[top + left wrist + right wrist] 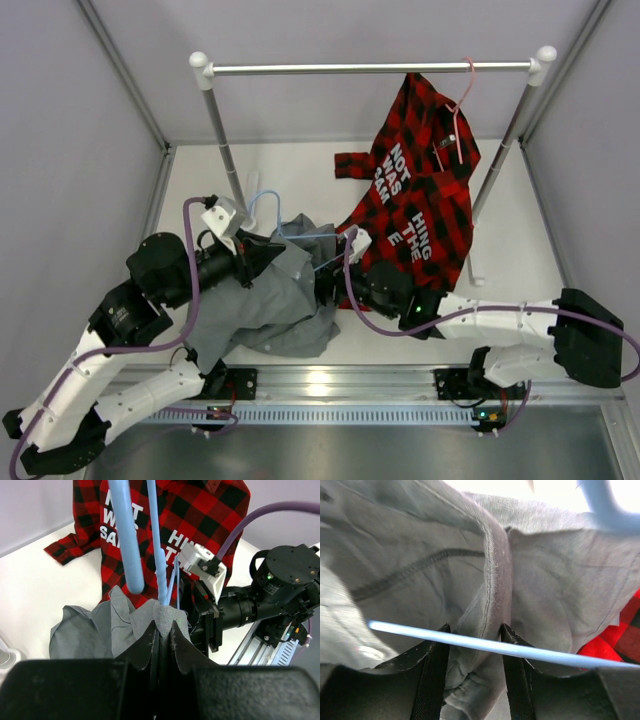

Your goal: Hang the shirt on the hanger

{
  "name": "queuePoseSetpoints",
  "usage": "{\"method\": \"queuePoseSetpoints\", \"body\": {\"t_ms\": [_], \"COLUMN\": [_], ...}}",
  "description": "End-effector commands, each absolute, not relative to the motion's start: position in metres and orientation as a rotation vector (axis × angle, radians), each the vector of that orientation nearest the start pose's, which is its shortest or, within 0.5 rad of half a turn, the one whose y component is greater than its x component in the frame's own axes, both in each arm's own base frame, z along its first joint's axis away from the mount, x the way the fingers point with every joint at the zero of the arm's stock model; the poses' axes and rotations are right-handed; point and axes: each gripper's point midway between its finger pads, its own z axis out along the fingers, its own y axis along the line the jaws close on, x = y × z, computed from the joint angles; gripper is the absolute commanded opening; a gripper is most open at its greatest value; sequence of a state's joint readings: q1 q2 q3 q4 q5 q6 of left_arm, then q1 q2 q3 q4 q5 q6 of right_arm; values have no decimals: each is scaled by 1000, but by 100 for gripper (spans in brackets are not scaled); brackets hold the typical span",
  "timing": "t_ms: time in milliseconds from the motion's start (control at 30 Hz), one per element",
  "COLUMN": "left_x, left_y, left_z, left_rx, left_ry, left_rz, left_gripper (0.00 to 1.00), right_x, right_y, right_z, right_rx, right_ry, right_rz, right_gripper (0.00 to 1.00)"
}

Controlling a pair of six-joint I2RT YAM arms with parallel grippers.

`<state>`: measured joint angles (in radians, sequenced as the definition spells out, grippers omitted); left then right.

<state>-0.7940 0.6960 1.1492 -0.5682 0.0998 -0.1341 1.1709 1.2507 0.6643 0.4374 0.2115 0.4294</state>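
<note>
Left wrist: left gripper (pixel 164 627) pinching shirt (pixel 87 630).

A robot lab test booth: plain grey panel walls (pixel 60 120), white tabletop (pixel 300 175), aluminium mounting rail (pixel 330 385), small clothes rail (pixel 370 68).

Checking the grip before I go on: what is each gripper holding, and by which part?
Left gripper pinches the grey shirt at the bunched fabric under the hanger neck. Right gripper straddles a shirt seam; grip cannot be told.

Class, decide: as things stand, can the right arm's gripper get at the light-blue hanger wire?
Probably yes: the hanger wire runs across the open fingers of the right gripper. A shirt fold sits between them too and may get pinched.
</note>
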Motion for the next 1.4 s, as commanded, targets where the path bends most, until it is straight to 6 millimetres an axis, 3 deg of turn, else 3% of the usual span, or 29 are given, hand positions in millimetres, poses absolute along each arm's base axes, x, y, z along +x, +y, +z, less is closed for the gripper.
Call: {"method": "queuePoseSetpoints", "body": {"t_ms": [0, 200, 267, 400, 433, 467, 500, 533, 600, 633, 933, 1033, 1233, 1367], "left_x": [158, 152, 153, 156, 158, 157, 156, 155, 154, 154, 138, 134, 131, 133], "left_y": [-198, -205, -204, -200, -199, -198, -197, -197, -192, -191, -190, -188, -187, -191], "left_z": [406, 408, 409, 411, 410, 411, 412, 412, 414, 412, 418, 422, 425, 412], "left_rx": [596, 628, 619, 599, 588, 583, 584, 585, 571, 565, 587, 577, 595, 636], "left_ry": [1515, 1509, 1508, 1505, 1509, 1508, 1505, 1501, 1492, 1495, 1457, 1437, 1415, 1456], "left_rz": [-827, -877, -869, -847, -838, -840, -841, -844, -837, -833, -899, -921, -916, -898], "left_gripper": [0, 0, 0, 0, 0, 0, 0, 0, 0, 0, 0, 0, 0, 0], "right_x": [174, 164, 161, 164, 164, 165, 167, 167, 168, 166, 189, 195, 201, 198], "right_y": [386, 388, 391, 388, 385, 376, 373, 365, 350, 340, 268, 258, 256, 262], "right_z": [207, 196, 195, 198, 206, 210, 203, 217, 214, 227, 257, 261, 242, 256], "right_rx": [-528, -522, -532, -510, -494, -476, -474, -451, -433, -412, -396, -398, -427, -469], "right_ry": [1724, 1720, 1725, 1730, 1716, 1713, 1734, 1707, 1732, 1709, 1712, 1715, 1779, 1753], "right_rz": [1031, 1103, 1107, 1078, 1080, 1060, 1037, 1044, 992, 1001, 860, 880, 863, 894], "right_gripper": [43, 43, 38, 18, 5, 0, 0, 0, 0, 0, 0, 0, 0, 0]}}
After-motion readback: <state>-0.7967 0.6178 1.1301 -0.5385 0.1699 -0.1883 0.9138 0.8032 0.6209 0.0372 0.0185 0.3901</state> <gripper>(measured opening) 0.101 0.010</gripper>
